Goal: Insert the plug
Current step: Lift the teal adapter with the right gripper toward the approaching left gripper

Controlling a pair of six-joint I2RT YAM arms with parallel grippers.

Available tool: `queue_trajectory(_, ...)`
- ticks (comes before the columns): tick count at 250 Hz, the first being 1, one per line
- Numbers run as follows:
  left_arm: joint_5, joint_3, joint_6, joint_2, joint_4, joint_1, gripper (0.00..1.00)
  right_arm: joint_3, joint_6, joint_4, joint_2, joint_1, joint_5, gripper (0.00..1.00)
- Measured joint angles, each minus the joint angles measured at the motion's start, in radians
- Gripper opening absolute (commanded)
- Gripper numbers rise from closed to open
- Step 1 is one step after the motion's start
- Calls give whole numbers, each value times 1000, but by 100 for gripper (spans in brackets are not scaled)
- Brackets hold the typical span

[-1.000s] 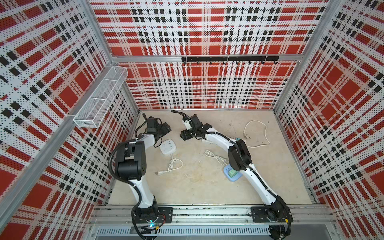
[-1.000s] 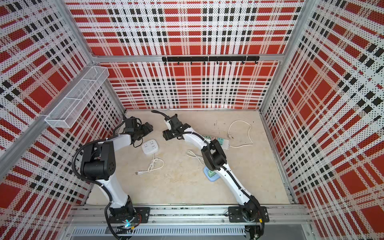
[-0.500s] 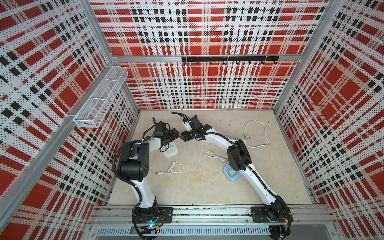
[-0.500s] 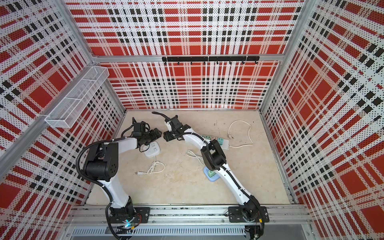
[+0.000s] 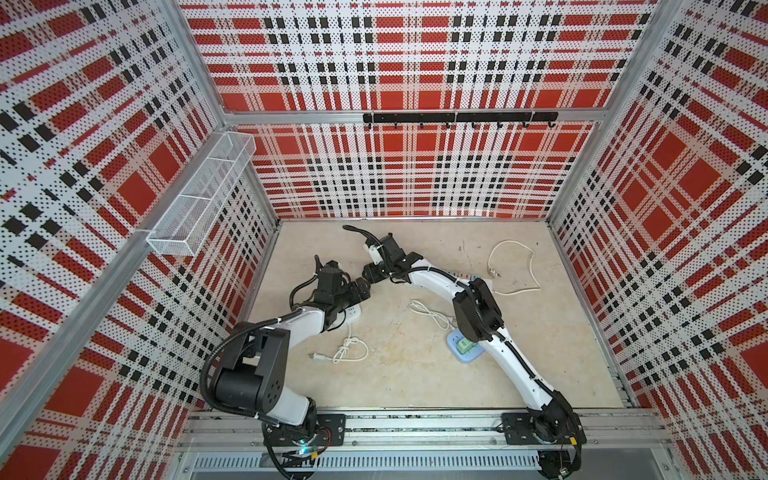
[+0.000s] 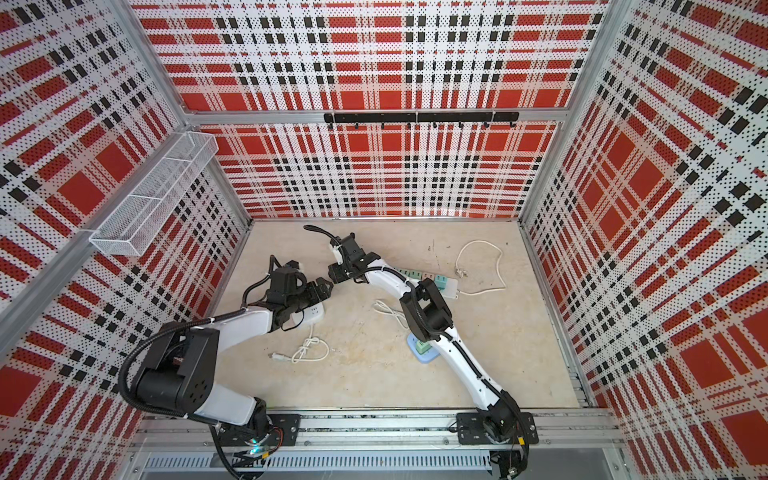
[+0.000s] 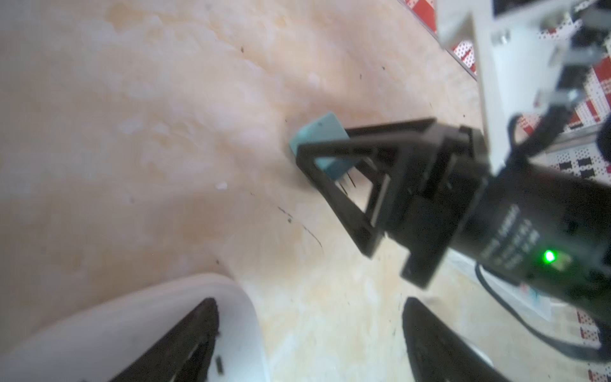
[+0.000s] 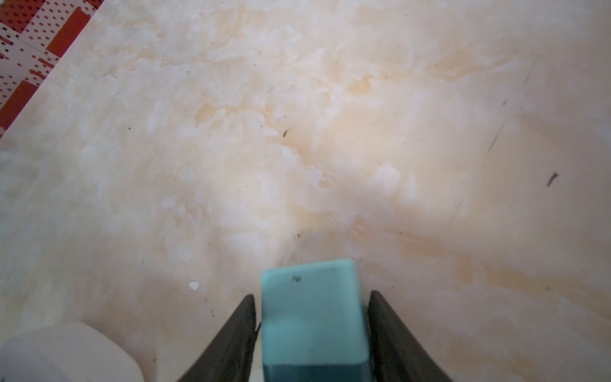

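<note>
The plug [image 8: 310, 317] is a teal block held above the beige floor, also seen in the left wrist view [image 7: 317, 135] with its metal prongs pointing back toward the right gripper's body. My right gripper [image 8: 311, 295] is shut on it, one finger against each side, low over the floor [image 5: 368, 276] [image 6: 334, 276]. My left gripper [image 7: 309, 301] is open with bare floor between its fingers, just short of the right gripper [image 5: 363, 291] [image 6: 326, 286]. A white socket block [image 5: 353, 313] [image 7: 132, 324] lies under the left gripper.
The socket's white cord [image 5: 349, 347] coils toward the front. A pastel power strip [image 6: 428, 278] and a white cable [image 5: 515, 266] lie to the right. A blue strip with a green adapter [image 5: 463, 347] lies under the right arm. A wire basket [image 5: 199, 199] hangs on the left wall.
My left arm has swung from the left wall toward the centre, over the white socket block. The right gripper's fingers have stayed nearly still, holding the teal plug.
</note>
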Motion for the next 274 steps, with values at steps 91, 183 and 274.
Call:
queue_trajectory(91, -87, -101, -6, -341, -5, -29, 93, -286, -3, 88, -166, 16, 64, 44)
queue_trajectory(183, 34, -107, -1, -563, -74, 77, 90, -862, -30, 382, -608, 18, 3, 40)
queue_trajectory(274, 215, -97, 22, -559, -98, 4, 88, -1376, -216, 783, -1032, 76, -16, 38)
